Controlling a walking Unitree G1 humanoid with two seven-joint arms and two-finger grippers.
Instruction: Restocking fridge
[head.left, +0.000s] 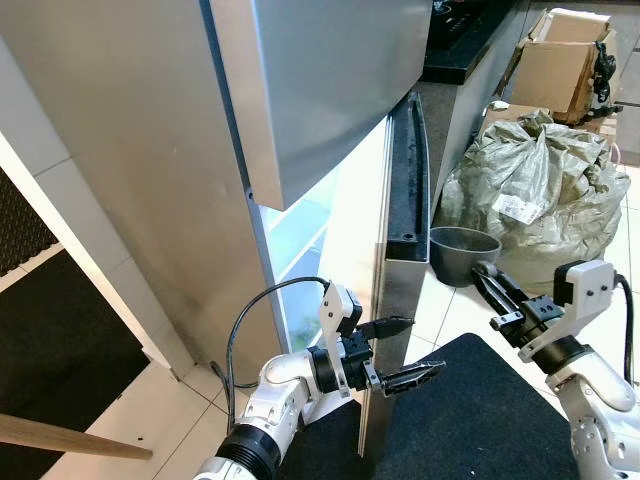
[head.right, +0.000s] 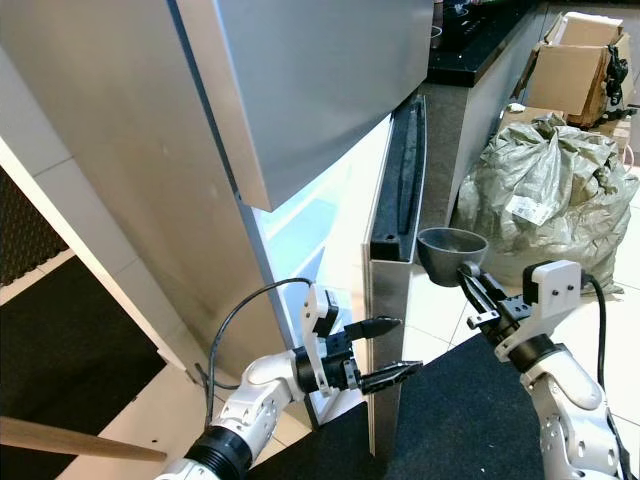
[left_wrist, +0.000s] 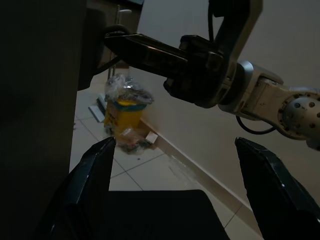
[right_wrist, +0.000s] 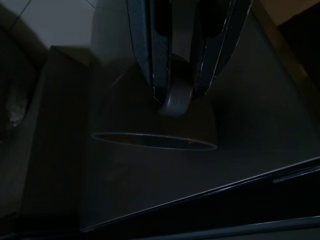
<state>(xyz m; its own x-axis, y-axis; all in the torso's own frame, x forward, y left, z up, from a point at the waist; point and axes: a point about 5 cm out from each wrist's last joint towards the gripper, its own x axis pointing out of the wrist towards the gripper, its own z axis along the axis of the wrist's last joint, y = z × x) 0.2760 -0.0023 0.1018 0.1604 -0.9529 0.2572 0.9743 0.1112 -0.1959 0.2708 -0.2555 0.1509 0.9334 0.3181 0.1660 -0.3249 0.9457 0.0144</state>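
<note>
Left eye view showed the fridge door (head.left: 400, 260) ajar, the left gripper (head.left: 400, 352) spread at its edge, the right gripper (head.left: 493, 290) clamped on a grey pot (head.left: 462, 252) not yet inside.

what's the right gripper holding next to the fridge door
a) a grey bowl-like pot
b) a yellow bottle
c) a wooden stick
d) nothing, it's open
a) the right gripper has its two black fingers clamped on the handle of a grey pot, held up beside the edge of the open fridge door; the right wrist view shows the fingers pinching its handle.
</note>
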